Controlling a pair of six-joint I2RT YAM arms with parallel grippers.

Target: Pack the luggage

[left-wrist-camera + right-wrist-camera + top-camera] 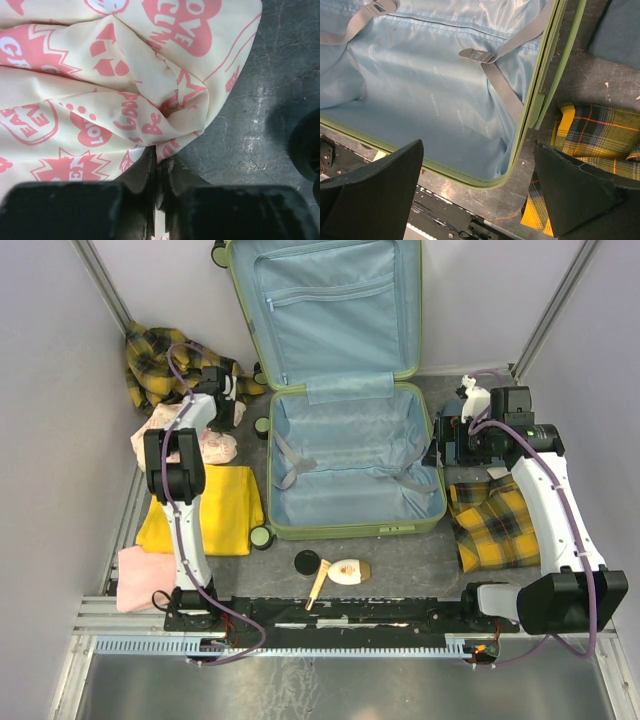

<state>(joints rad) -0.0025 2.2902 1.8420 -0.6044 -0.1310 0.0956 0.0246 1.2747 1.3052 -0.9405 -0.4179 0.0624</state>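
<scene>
The luggage [350, 460] lies open in the middle, a lime-green case with light blue lining [420, 90]; its lid leans on the back wall and nothing lies inside. Left of it is a cream cloth with pink prints [212, 448] [100, 90]. My left gripper [228, 425] [159, 157] is down at that cloth's right edge, jaws pressed together with a fold of it pinched between them. My right gripper [447, 445] [478, 145] hangs open and holds nothing, over the case's right rim [530, 110].
A yellow plaid garment [155, 365] lies back left. A folded yellow cloth [205, 505] and a pink cloth [135, 580] lie front left. Folded yellow plaid [495, 525] [590, 130] is on the right. A black disc [307, 562] and a cream bottle [345, 572] lie in front. A luggage wheel [306, 145] is near.
</scene>
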